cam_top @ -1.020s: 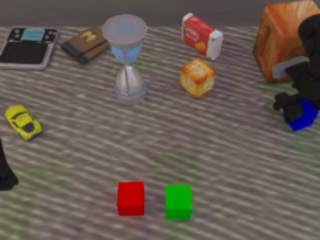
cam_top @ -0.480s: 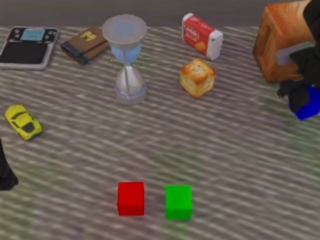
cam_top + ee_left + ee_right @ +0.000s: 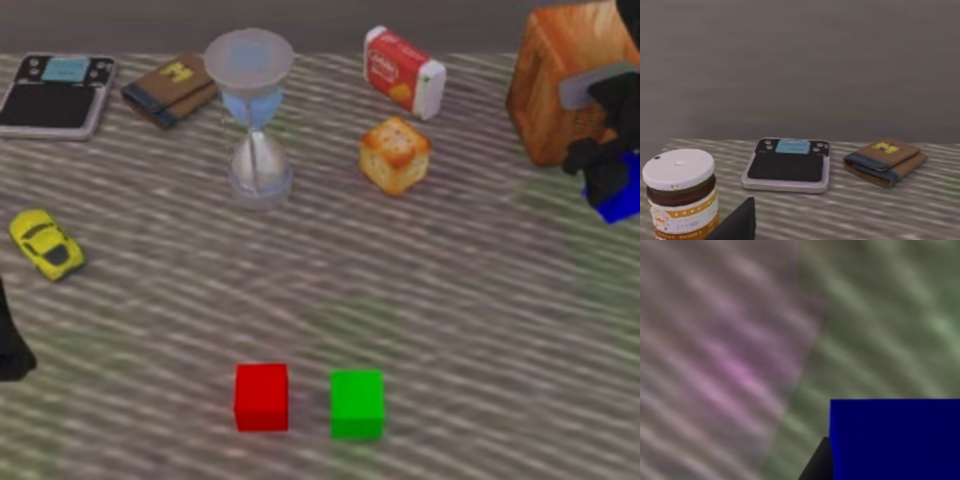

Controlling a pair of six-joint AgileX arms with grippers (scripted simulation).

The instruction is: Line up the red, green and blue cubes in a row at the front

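The red cube (image 3: 262, 397) and the green cube (image 3: 357, 403) sit side by side near the front of the table, a small gap between them. The blue cube (image 3: 625, 203) is at the far right edge, held off the table with my right gripper (image 3: 607, 178) shut on it. In the right wrist view the blue cube (image 3: 895, 440) fills the corner, with one dark finger (image 3: 817, 465) against its side. My left gripper (image 3: 10, 345) is parked at the left edge; one of its fingers (image 3: 737, 225) shows, with the jar beside it.
A big wooden block (image 3: 560, 80) stands right behind the right gripper. A toast cube (image 3: 395, 153), red snack pack (image 3: 405, 72), hourglass (image 3: 257, 110), wallet (image 3: 170, 88) and scale (image 3: 57, 95) line the back. A yellow car (image 3: 45, 243) and a jar (image 3: 680, 192) are at the left.
My right gripper has carried the blue cube to the right and toward the back, near the wooden block. The red and green cubes and the left arm have not moved.
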